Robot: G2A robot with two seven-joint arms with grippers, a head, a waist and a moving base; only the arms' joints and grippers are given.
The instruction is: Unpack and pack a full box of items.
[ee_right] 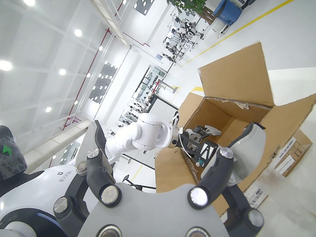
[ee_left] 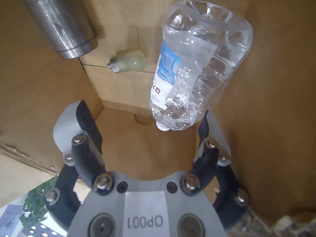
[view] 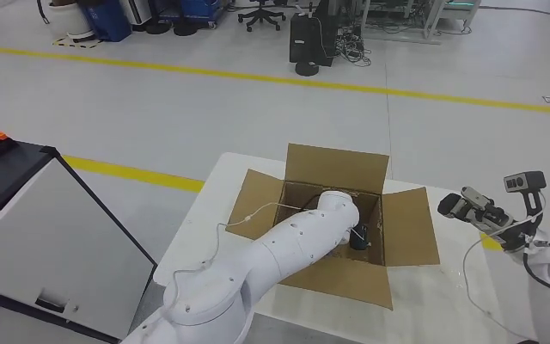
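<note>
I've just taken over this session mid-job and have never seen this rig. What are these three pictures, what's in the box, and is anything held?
This is a two-armed robot at a white table with an open cardboard box on it. The top view looks down from a camera on the robot. There the left arm reaches into the box, and the right arm is off to the side of it. The other two pictures come from a camera on each wrist. The left wrist view looks into the box past that arm's jaws. Inside are a metal cylinder, a small pale vial and a clear plastic bottle. The bottle's cap end points into the gap between the open jaws and is not gripped. The right wrist view looks at the box from outside. Its jaws are open and hold nothing.
</note>
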